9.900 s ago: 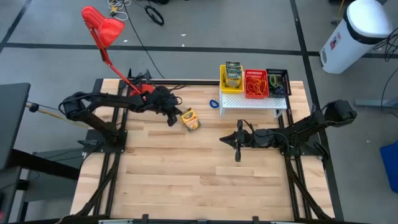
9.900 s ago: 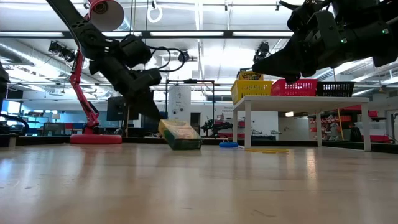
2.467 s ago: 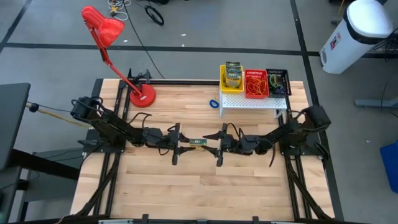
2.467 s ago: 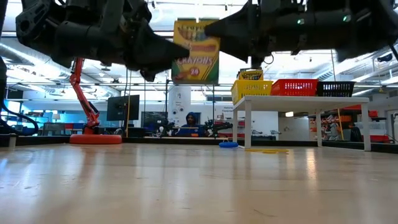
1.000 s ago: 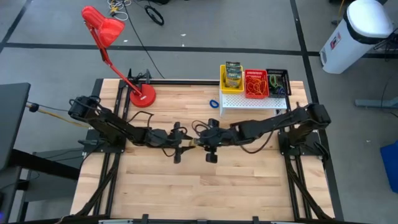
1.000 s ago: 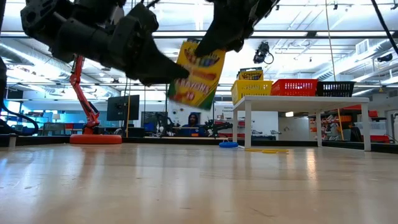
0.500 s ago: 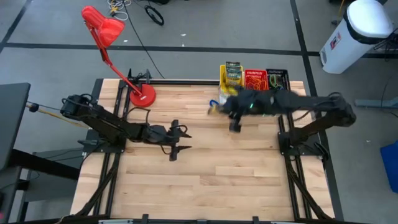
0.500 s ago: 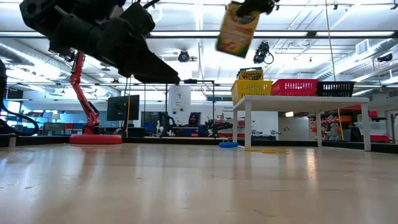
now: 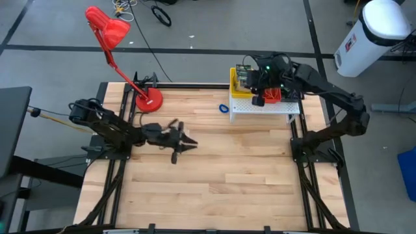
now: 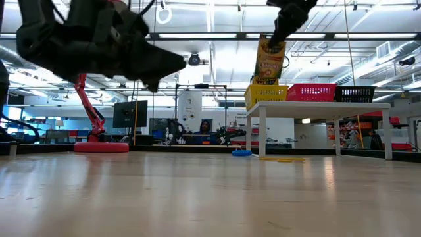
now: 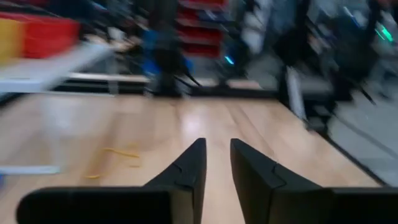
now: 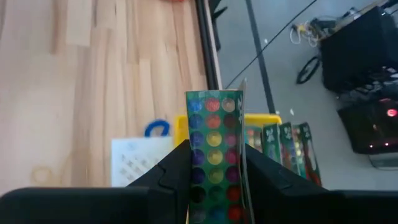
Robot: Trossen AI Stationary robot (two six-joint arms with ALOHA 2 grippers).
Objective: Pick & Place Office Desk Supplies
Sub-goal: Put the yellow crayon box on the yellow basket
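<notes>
Right gripper (image 12: 214, 171) clamped on a crayon box (image 10: 270, 58), above the yellow basket (image 9: 240, 88) at the left end of the white shelf (image 9: 260, 106). Left gripper (image 9: 184, 141) hanging over the left-centre of the table (image 9: 214, 188), holding nothing, fingers (image 11: 186, 174) a narrow gap apart.

Surface: pale wood planks, mostly bare. Blue band (image 9: 223, 108) lying just beside the shelf's left end; yellow band (image 10: 283, 158) flat on the wood under the shelf in the low view. Red lamp (image 9: 123, 49) standing on the far left corner, base on the table, head leaning out past the edge. Red basket (image 10: 316, 93) and black basket (image 10: 355, 94) in a row with the yellow one along the shelf top, red in the middle.

Room: grey floor marked with dark lines, cables on it beyond the table, a white bin (image 9: 374, 36) at far right. In the low view, ceiling strip lights, screens, and a person (image 10: 203, 126) seated far behind the table.

Held box: long axis near upright, slightly tilted, top end in the fingers, bottom end just above the rim of the yellow basket. Printed face toward the low camera. More crayon boxes (image 12: 283, 146) standing on end inside the yellow basket, seen past the held one in the right wrist view.
</notes>
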